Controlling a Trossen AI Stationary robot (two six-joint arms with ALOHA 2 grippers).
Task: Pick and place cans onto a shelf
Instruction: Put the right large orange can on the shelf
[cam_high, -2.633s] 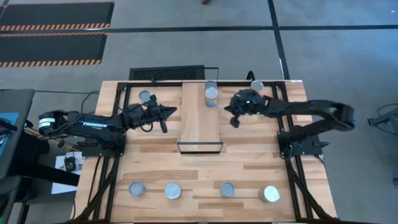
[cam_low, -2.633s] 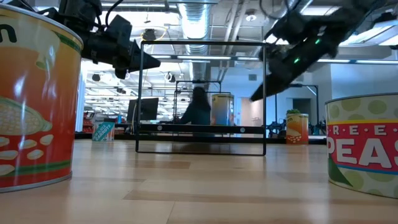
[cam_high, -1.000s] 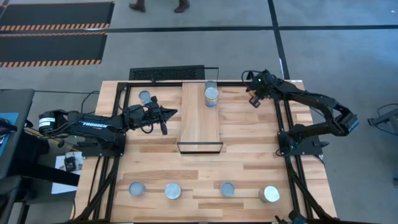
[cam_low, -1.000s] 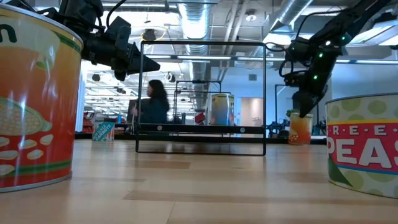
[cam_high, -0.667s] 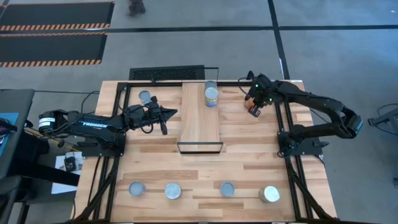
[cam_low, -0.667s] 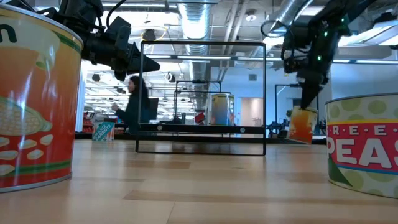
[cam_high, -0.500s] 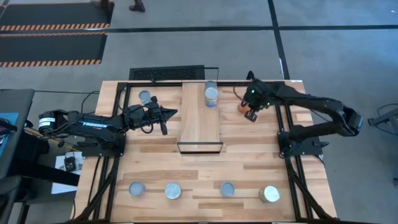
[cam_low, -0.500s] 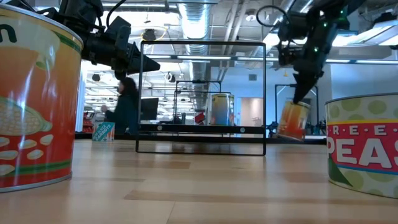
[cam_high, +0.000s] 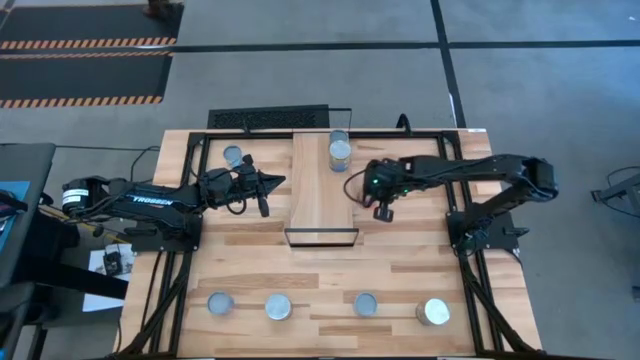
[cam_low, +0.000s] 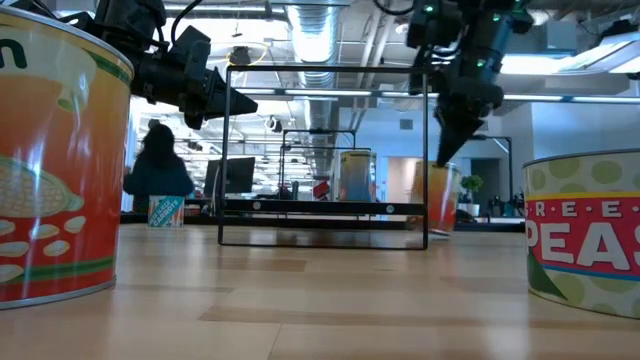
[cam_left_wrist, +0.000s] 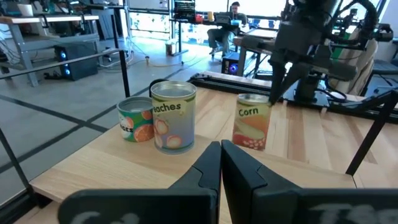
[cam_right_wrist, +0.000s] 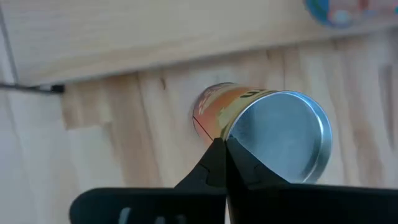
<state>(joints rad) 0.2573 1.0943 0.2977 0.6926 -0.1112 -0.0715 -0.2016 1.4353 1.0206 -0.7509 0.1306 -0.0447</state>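
Note:
The shelf is a light-wood plank in a black frame at the table's middle. Two cans stand at its far end; the left wrist view shows them as a peaches can and a smaller one. My right gripper is shut on an orange corn can just right of the shelf's right edge. My left gripper is shut and empty, in the air left of the shelf. One can stands at the far left. My right gripper pinches the corn can's top rim between its two fingers, at one side of the silver lid. The fingers come from above, pointing down. The can hangs tilted below them and seems clear of the tabletop.
Several cans stand in a row along the near edge, among them a big orange one and a peas can close to the low camera. The shelf's tall black frame stands beside the held can. A person is in the room behind.
My right gripper has taken the orange can at the table's far right, lifted it and carried it toward the table's left and slightly nearer, up to the shelf's right edge. The can has tipped and hangs tilted. A person has walked across the background.

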